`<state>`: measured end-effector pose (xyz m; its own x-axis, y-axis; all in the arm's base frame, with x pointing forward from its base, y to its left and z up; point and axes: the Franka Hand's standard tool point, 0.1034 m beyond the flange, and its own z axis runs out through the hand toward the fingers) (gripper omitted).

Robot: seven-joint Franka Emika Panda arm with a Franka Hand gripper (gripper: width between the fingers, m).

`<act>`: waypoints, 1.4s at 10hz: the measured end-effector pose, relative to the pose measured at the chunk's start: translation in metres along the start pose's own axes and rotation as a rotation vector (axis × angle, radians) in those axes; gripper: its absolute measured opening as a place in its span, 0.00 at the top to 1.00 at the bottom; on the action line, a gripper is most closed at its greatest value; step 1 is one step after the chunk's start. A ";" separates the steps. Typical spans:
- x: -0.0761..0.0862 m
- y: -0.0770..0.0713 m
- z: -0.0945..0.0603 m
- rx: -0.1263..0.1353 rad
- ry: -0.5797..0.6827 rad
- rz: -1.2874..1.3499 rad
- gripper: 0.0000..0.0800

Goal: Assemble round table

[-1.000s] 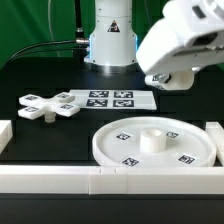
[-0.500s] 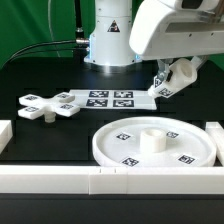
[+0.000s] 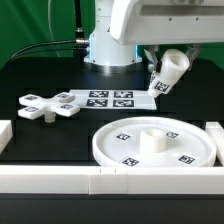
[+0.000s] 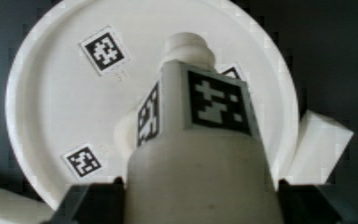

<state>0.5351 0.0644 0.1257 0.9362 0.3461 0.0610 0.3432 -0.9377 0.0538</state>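
My gripper [image 3: 166,68] is shut on the short thick post [image 3: 163,77], holding it tilted in the air above the back right of the table. In the wrist view the tagged post [image 4: 194,130] fills the middle between the two dark fingers [image 4: 98,202], with my gripper [image 4: 197,205] closed around it. The round rimmed disc [image 3: 120,150] lies flat at the front with a raised hub [image 3: 152,139] in its middle; in the wrist view the disc [image 4: 78,95] lies below the post. The four-armed cross piece [image 3: 45,106] lies at the exterior view's left.
The marker board [image 3: 110,99] lies flat behind the disc. Long white border blocks run along the front [image 3: 100,181] and stand at the left [image 3: 5,131] and right [image 3: 214,134]. The robot base [image 3: 110,45] stands at the back.
The arm has moved up and toward the exterior view's left. The gripper with the post, partly hidden at first, has come into fuller view and now hangs tilted above the table's back right.
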 end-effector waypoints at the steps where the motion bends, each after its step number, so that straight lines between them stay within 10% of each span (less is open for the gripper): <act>1: 0.002 0.001 0.002 -0.006 0.058 -0.005 0.49; 5: 0.006 0.023 0.000 -0.013 0.265 0.070 0.49; 9: 0.006 0.042 0.000 -0.114 0.478 0.058 0.49; 14: 0.022 0.047 0.009 -0.071 0.444 0.080 0.49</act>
<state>0.5721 0.0279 0.1210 0.8311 0.2666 0.4880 0.2507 -0.9630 0.0991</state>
